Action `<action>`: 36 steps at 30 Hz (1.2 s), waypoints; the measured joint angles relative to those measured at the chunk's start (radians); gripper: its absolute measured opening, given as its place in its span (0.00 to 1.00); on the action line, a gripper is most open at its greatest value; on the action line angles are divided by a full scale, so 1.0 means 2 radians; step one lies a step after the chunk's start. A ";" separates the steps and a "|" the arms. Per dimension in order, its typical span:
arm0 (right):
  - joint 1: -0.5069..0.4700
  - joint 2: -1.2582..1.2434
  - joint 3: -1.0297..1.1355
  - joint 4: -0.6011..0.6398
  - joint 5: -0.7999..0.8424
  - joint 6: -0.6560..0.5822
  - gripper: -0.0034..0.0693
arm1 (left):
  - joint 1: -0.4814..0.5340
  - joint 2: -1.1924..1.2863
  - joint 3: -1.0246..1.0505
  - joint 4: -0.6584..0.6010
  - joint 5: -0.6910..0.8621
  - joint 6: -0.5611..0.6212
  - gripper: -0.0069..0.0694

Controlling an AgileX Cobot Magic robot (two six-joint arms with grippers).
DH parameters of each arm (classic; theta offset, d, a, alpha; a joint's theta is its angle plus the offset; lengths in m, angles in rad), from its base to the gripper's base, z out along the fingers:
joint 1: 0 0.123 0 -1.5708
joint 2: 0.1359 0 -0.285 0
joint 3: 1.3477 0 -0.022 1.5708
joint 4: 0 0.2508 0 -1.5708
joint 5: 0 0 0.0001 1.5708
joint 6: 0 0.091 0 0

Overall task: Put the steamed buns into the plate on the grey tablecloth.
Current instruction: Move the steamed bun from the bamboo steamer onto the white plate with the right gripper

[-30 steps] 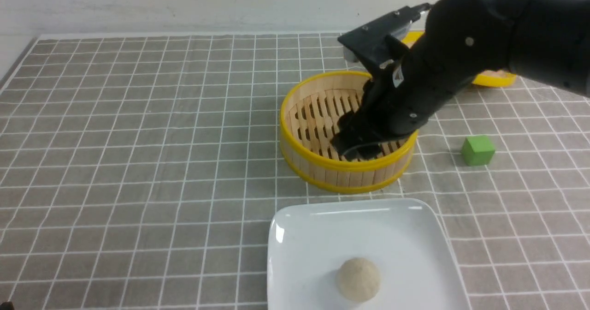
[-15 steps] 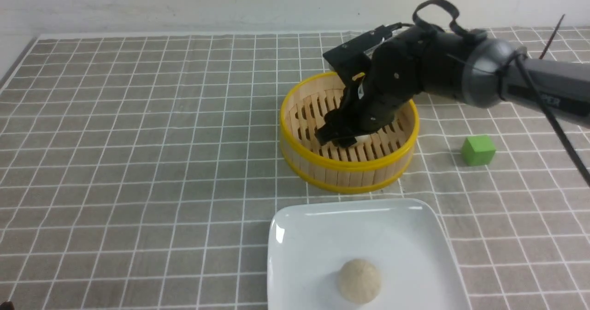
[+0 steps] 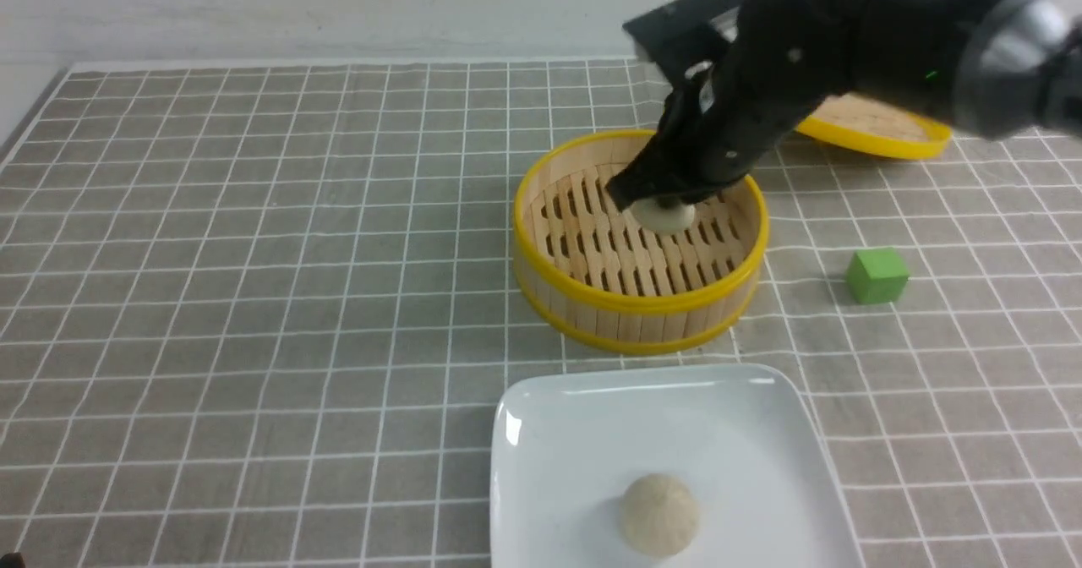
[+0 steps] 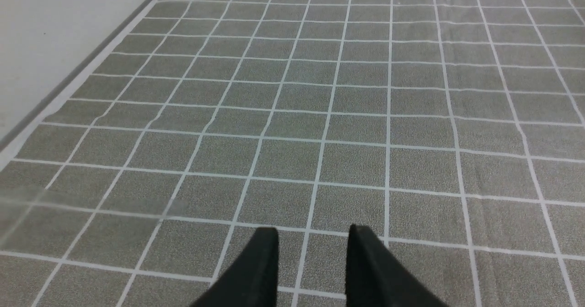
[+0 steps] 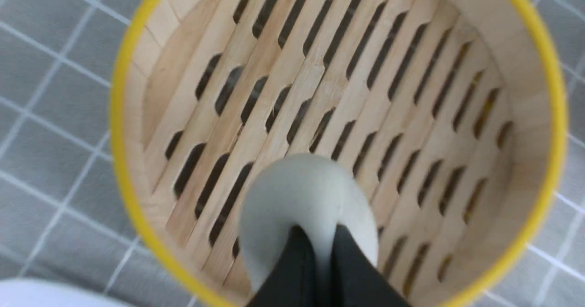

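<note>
presently, the right fingers (image 5: pixel 348 270) pinch one bun (image 5: pixel 311 206) above the basket (image 3: pixel 642 301); squeezing harder could dent it. the left fingers (image 4: pixel 311 252) stand apart, empty.

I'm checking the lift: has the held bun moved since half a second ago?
Yes: in the front view the bun has moved back, away from the steamer's near rim.

The right gripper (image 3: pixel 649 194) is blurred in the front view, hiding part of the steamed bun (image 3: pixel 668 215) between its fingertips. Nearer the camera than that claw, the white plate (image 3: pixel 549 458) runs off the edge, its near rim probably included.
</note>
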 joint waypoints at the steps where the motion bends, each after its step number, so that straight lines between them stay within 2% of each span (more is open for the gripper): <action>1: 0.000 -0.031 0.000 0.006 0.027 0.000 0.07 | 0.000 0.000 0.000 0.000 0.000 0.000 0.41; 6: 0.000 -0.123 0.017 0.068 0.148 -0.004 0.07 | 0.000 0.000 0.000 0.000 0.000 0.000 0.41; 9: 0.000 -0.153 0.058 0.104 0.170 -0.015 0.07 | 0.000 0.000 0.000 0.000 0.000 0.000 0.41; 12: 0.000 -0.176 0.165 0.144 0.156 -0.031 0.07 | 0.000 0.000 0.000 0.000 0.000 0.000 0.41; 16: 0.000 -0.175 0.294 0.187 0.080 -0.036 0.07 | 0.000 0.000 0.000 0.000 0.000 0.000 0.41; 19: 0.000 -0.163 0.345 0.211 0.025 -0.043 0.07 | 0.000 0.000 0.000 0.000 0.000 0.000 0.41; 22: 0.000 -0.151 0.359 0.225 0.007 -0.053 0.07 | 0.000 0.000 0.000 0.000 0.000 0.000 0.41; 30: 0.000 -0.098 0.360 0.226 -0.043 -0.058 0.07 | 0.000 0.000 0.000 0.000 0.000 0.000 0.41; 36: 0.000 -0.083 0.359 0.138 -0.091 -0.058 0.11 | 0.000 0.000 0.000 0.006 0.000 0.000 0.41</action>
